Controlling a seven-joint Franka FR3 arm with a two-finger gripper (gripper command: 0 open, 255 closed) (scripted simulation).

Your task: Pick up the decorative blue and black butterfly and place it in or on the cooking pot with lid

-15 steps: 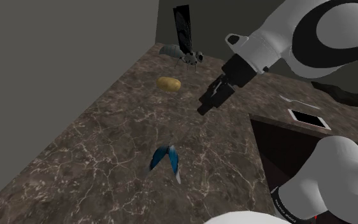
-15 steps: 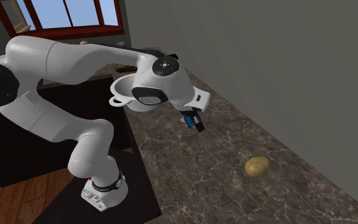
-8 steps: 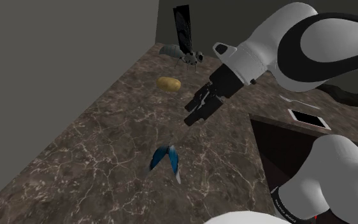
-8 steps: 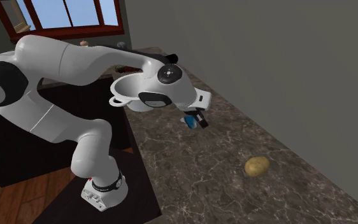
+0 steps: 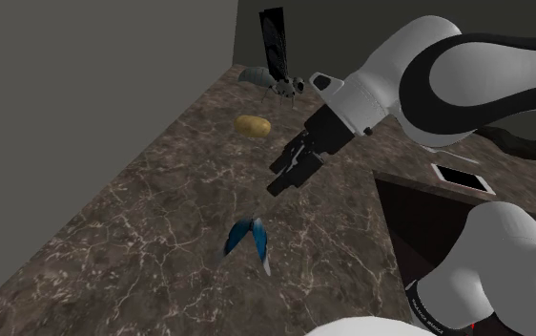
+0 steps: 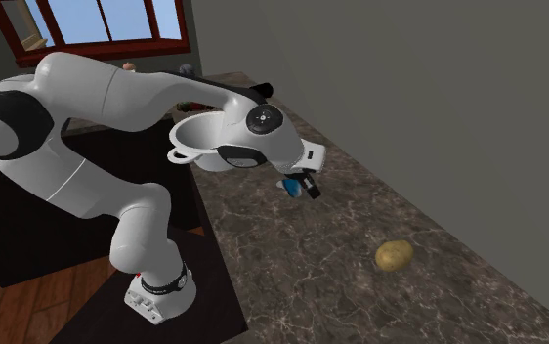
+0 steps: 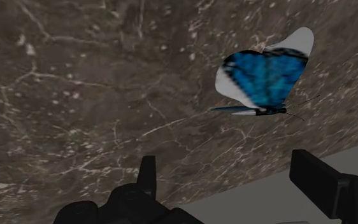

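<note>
the butterfly [image 5: 247, 239] sits on the dark marble bench [image 5: 133, 229], nearer than the open, empty fingers [image 7: 147, 173]. it looks light, thin and fragile; best pinched at its slim body.

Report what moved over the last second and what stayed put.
The gripper came down toward the shoulder view's lower left, closer to the butterfly on the counter. Its fingers stand apart and nothing was taken hold of. The butterfly, the potato and the pot stayed where they were.
</note>
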